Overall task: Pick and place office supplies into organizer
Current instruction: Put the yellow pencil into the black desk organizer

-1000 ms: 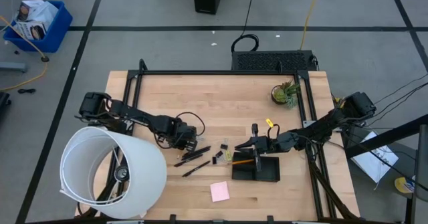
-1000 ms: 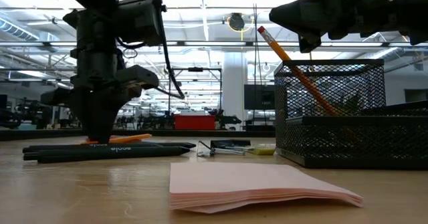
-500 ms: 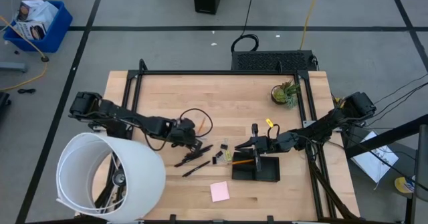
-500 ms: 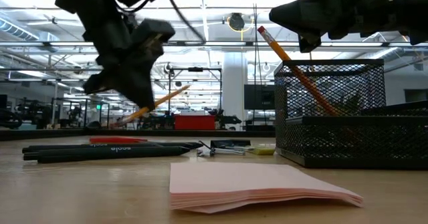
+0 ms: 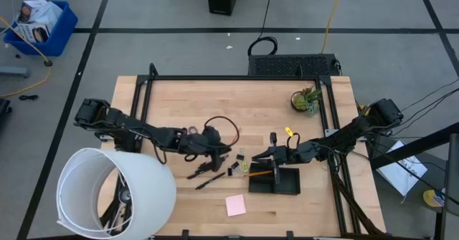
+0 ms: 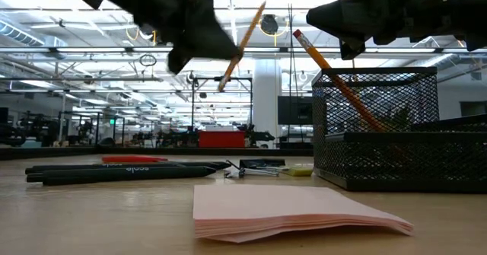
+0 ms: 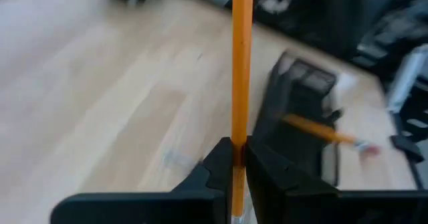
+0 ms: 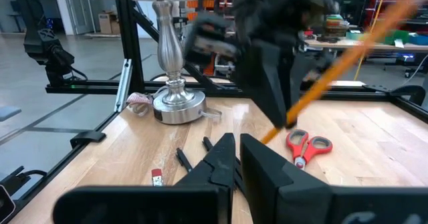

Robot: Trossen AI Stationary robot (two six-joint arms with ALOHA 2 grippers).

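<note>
My left gripper point(image 5: 217, 152) hangs above the black pens point(image 5: 206, 173), shut on an orange pencil point(image 6: 242, 46) that it holds in the air. The black mesh organizer point(image 5: 275, 180) stands right of it, with another pencil point(image 6: 335, 76) leaning in its cup. My right gripper point(image 5: 259, 155) hovers shut and empty over the organizer's far left corner. Lying flat on the table are the pens point(image 6: 122, 171), red scissors point(image 8: 304, 144), small clips point(image 6: 262, 166) and a pink pad point(image 5: 235, 205). My left gripper pinches the orange pencil between its two fingers near the pencil's lower end point(image 7: 239, 127). The fingers slant down from the table's left and lie across the pencil. The pencil is lifted clear of the table and stands steeply tilted, its long free end point(image 6: 259, 13) up toward the organizer.
A lamp with a large white shade point(image 5: 118, 193) stands at the near left corner, its metal base point(image 8: 175, 103) on the table. A small potted plant point(image 5: 307, 100) sits at the far right. A yellow item point(image 5: 290, 132) lies behind the right gripper.
My left gripper has risen from the pens with the orange pencil and gone toward the table's right edge, nearer the organizer. It has rolled and tipped up. The pencil, lying flat a second ago, now stands steeply tilted, clear of the table.
</note>
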